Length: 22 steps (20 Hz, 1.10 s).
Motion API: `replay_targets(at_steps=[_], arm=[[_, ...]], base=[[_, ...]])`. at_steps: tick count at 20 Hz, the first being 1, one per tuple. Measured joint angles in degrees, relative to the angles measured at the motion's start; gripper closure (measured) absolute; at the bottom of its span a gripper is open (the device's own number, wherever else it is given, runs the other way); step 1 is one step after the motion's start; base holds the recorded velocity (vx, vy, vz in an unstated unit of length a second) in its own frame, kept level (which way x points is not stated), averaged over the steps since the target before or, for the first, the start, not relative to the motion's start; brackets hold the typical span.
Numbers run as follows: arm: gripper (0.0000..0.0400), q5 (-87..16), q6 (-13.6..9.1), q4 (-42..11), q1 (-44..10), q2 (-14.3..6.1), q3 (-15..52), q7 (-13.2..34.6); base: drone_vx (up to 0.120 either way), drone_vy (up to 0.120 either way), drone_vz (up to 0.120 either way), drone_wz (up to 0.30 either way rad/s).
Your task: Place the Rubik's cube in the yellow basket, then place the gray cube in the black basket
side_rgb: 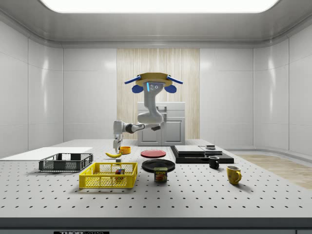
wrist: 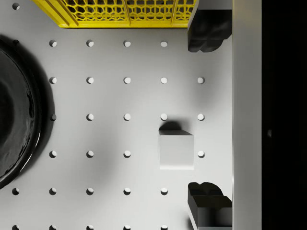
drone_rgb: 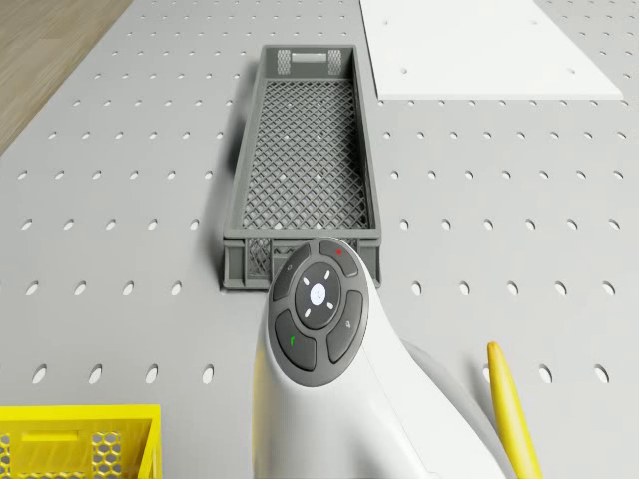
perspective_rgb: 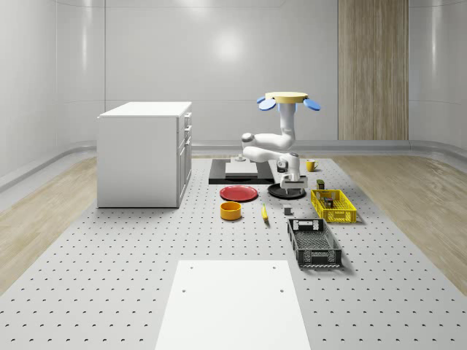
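Two baskets are waiting on the perforated table [perspective_rgb: 109,255]: the yellow basket [perspective_rgb: 333,205] already has a small multicoloured block in it, most likely the Rubik's cube [side_rgb: 119,171], so the first half of the task looks finished. The black basket [perspective_rgb: 314,242] is lying just beyond it, toward the whole-scene view's bottom, and looks bare inside in the drone view.

What remains is the gray cube [wrist: 176,151], which is sitting on the table between the yellow basket, the black plate [wrist: 17,110] and the banana [perspective_rgb: 264,212]. The drone [perspective_rgb: 287,100] is hovering above the far part of the table, near the black plate, with its arm folding down so that the hand [wrist: 207,117] is hanging over the cube. Its fingers [wrist: 209,32] are standing spread apart and gripping nothing; in the wrist view the cube is lying a little off the line between them, toward the plate side. That offset suggests the hand is lining up for a descent, and a small sideways correction seems needed before the fingers can close squarely on the cube's flat faces.
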Motion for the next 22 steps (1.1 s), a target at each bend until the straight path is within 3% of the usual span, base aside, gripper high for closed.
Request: replay_targets(at_steps=[8, 14, 19, 22], arm=[[0.0000, 0.0, -0.1, 0.0, 0.0, 0.1, 0.0, 0.0], [0.0000, -0.1, -0.1, 0.0, 0.1, 0.1, 0.0, 0.0], [0.0000, -0.1, -0.2, 0.0, 0.1, 0.2, 0.0, -0.1], [0.0000, -0.2, -0.2, 0.0, 0.1, 0.2, -0.1, -0.1]], base=[[0.000, -0.115, -0.015, 0.000], [0.000, 0.033, -0.120, 0.000], [0.000, -0.032, -0.120, 0.000], [0.000, 0.000, -0.027, 0.000]])
